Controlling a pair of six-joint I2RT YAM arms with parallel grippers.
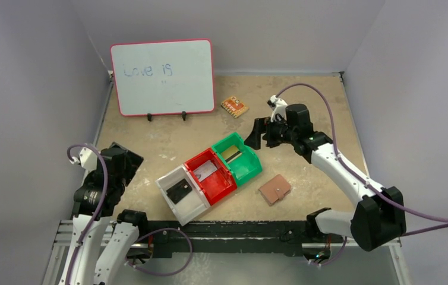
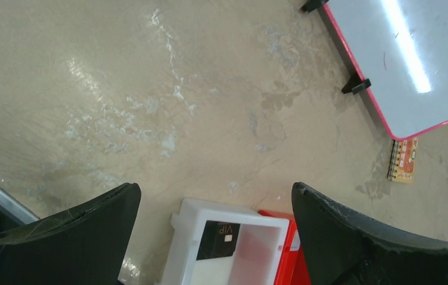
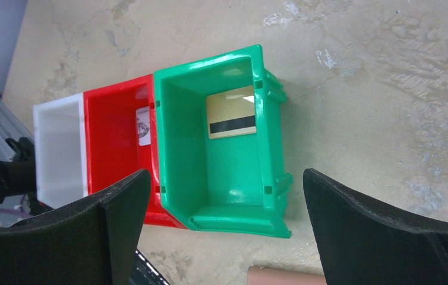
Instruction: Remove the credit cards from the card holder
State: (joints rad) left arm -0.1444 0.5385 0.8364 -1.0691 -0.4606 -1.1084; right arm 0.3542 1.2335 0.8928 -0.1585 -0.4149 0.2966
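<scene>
Three bins [image 1: 220, 190] mid-frame each hold one card [image 3: 232, 116]. The card holder [image 1: 274, 189] lies shut, lower right of them. Left gripper [image 2: 213, 190] and right gripper [image 3: 224, 176] are wide open, empty.

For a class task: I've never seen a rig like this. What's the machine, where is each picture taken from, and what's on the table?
Two robot arms are bolted to a table at its near edge. One picture looks down from above; the others look out from each wrist, between its black fingers. On the table: a whiteboard, an orange patterned packet, a closed tan card holder. Bins: white bin (black card), red bin (pale card), green bin (gold card). The left gripper and right gripper are open, empty.
</scene>
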